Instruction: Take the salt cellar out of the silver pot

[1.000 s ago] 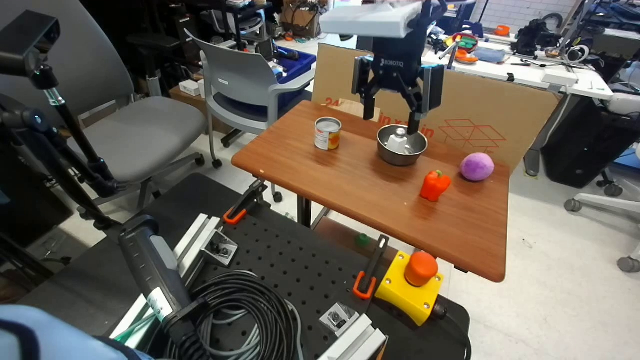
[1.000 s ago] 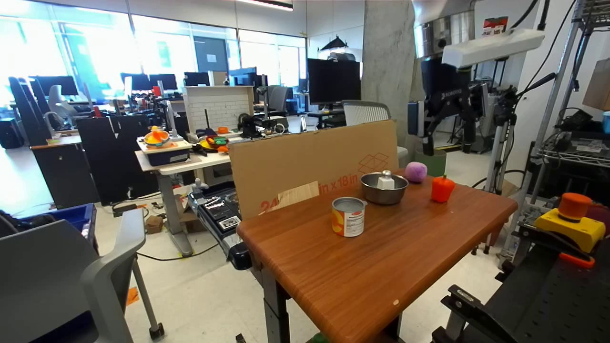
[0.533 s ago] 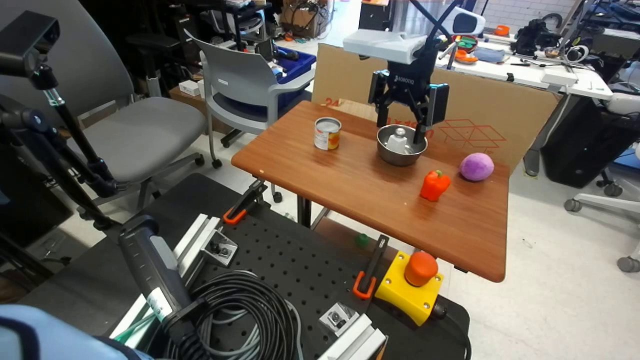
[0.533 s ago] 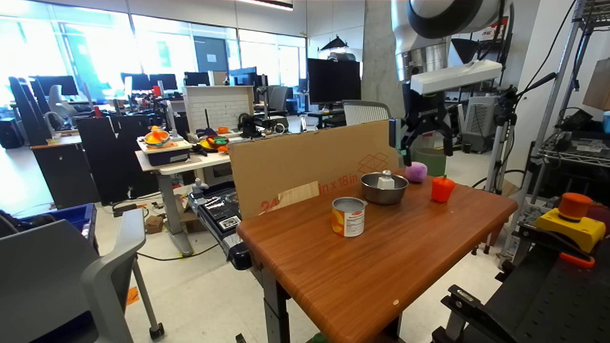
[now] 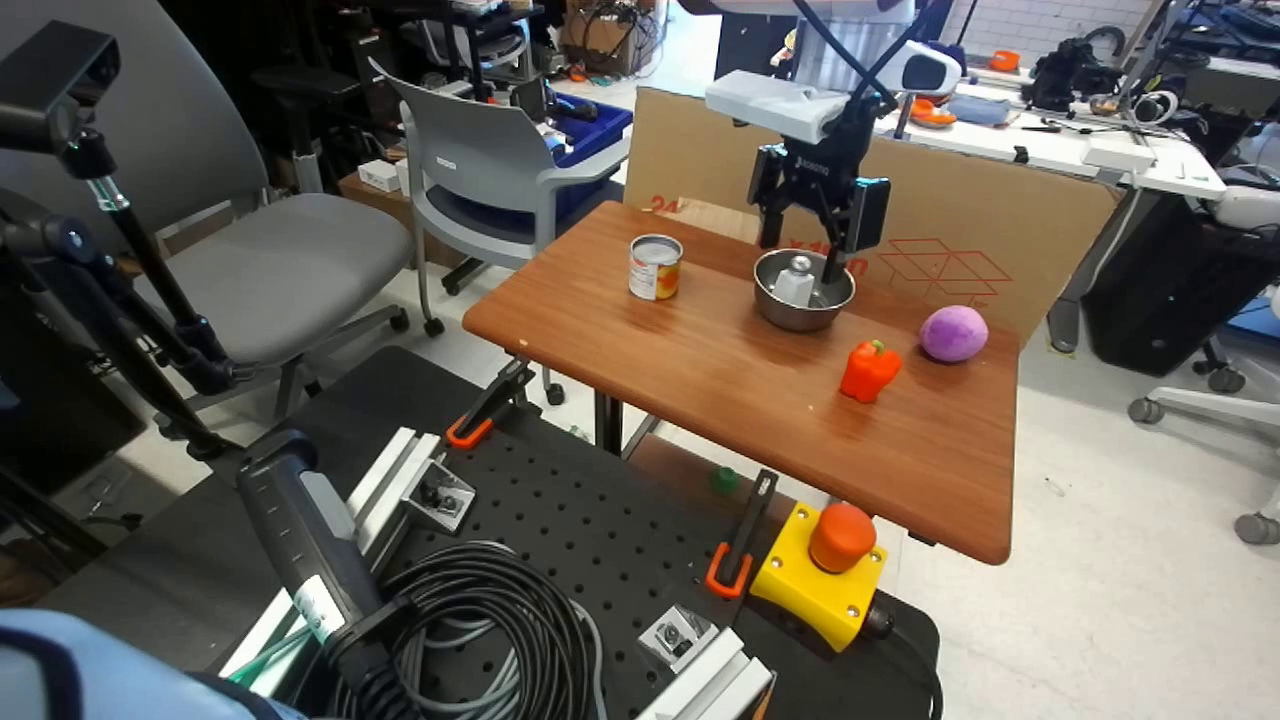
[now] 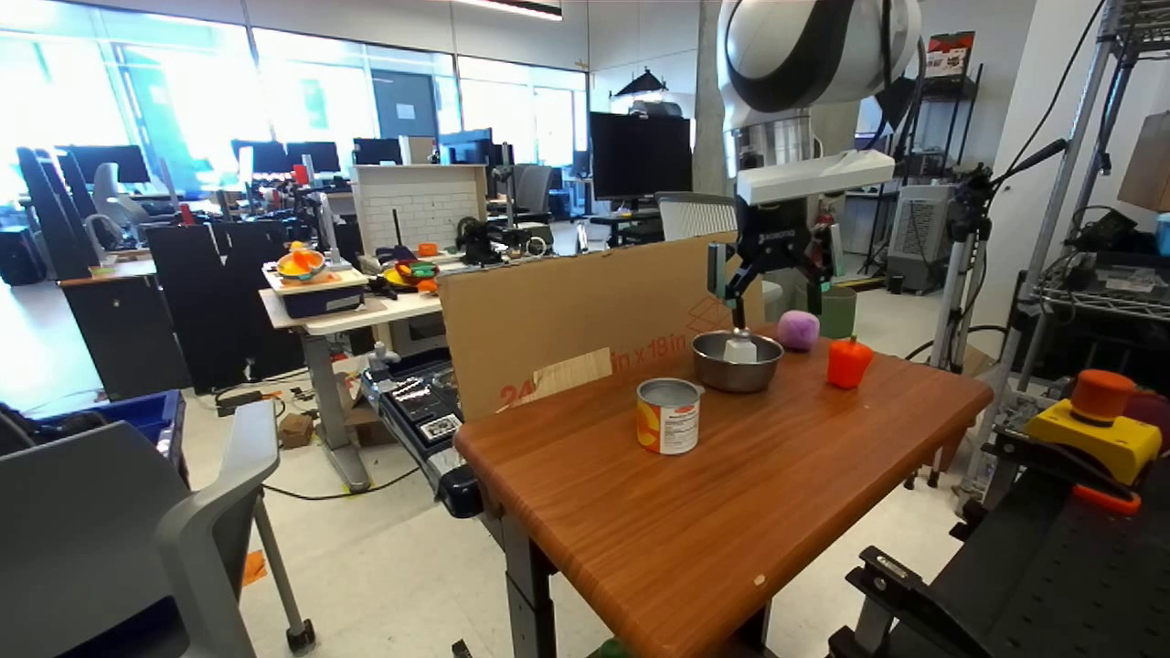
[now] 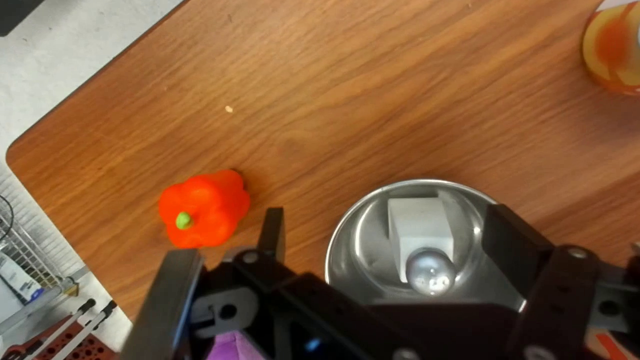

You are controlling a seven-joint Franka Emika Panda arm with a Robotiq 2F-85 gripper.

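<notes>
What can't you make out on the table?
Salt cellar, in an exterior view: base hidden by the silver pot.
Purple ball, wrist view: partly behind gripper, cut by bottom edge.
Tin can, wrist view: cut by right edge.
Its fine print, in both exterior views: too small.

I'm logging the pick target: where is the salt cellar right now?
In the wrist view, the salt cellar sits right of centre inside the silver pot, with the orange-red pepper to its left.
</notes>
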